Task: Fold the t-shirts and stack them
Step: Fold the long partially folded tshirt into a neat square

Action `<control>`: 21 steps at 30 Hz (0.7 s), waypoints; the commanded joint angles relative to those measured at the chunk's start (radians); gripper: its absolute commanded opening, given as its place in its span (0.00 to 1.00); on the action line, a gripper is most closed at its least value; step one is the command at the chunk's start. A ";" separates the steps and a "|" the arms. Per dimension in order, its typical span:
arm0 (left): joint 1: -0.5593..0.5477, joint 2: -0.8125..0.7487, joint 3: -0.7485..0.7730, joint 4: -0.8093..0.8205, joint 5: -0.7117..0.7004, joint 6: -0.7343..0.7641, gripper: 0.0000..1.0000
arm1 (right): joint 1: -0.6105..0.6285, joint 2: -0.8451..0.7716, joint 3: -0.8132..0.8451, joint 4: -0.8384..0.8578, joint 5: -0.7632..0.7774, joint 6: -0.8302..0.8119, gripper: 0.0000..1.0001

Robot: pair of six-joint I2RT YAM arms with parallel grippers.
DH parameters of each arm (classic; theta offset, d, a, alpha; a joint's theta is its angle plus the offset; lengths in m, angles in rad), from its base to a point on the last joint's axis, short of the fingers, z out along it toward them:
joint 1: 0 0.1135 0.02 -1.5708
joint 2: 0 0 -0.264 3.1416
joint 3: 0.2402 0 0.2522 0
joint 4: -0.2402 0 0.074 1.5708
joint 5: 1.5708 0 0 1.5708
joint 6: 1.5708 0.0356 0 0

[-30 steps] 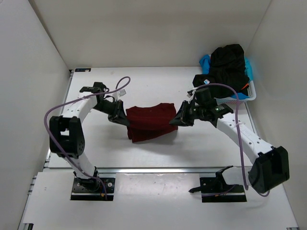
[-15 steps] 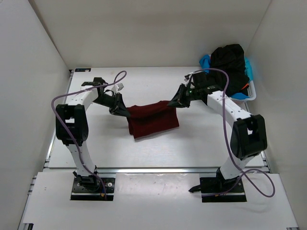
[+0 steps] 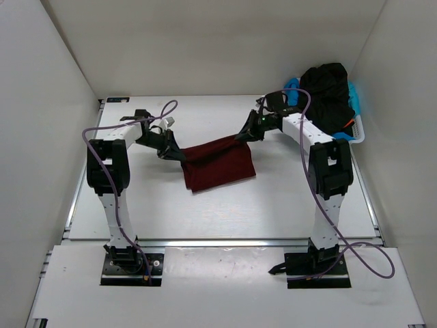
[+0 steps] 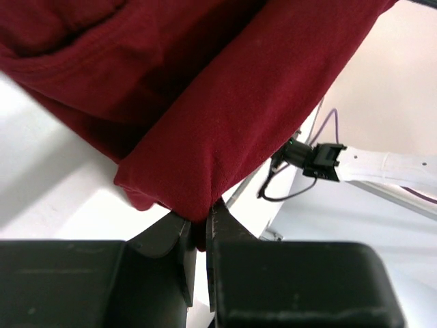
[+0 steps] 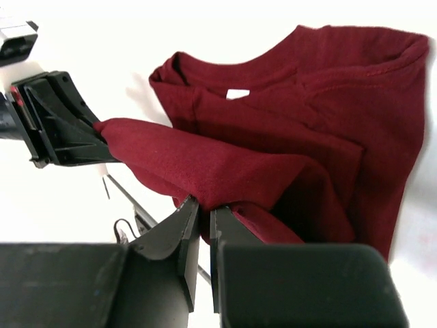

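On the left of the white flat table [image 3: 273, 205], the left gripper [image 3: 179, 154] reaches in toward the middle. Its two black fingers are pressed almost together, pinching a bunched fold at the left edge of a dark red soft cloth t-shirt [image 3: 220, 164]. The left wrist view shows the red cloth wedged in the narrow slit between the jaws and hanging in a thick fold above them.

The t-shirt sits at the middle of the table, between the two arms. Its far edge is held taut from one gripper to the other, and the rest spreads toward the near side. In the right wrist view the collar and a small white label show on the layer underneath.

The right gripper [image 3: 242, 136] holds the shirt's far right corner, its jaws closed tight on a fold of the red cloth.

At the far right corner stands a white plastic lattice basket [image 3: 356, 134]. A crumpled black cloth t-shirt [image 3: 328, 92] is heaped on top of it, and a light blue cloth t-shirt [image 3: 292, 87] peeks out at its left side.
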 commanded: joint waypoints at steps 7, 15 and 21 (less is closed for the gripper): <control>0.007 0.054 0.098 0.072 -0.096 -0.018 0.25 | -0.038 0.128 0.164 0.033 0.010 -0.026 0.17; 0.027 0.099 0.216 0.155 -0.260 -0.059 0.50 | -0.035 0.227 0.372 0.038 0.053 -0.054 0.39; 0.016 0.001 0.250 0.244 -0.361 0.004 0.74 | 0.008 0.188 0.434 -0.101 0.220 -0.253 0.35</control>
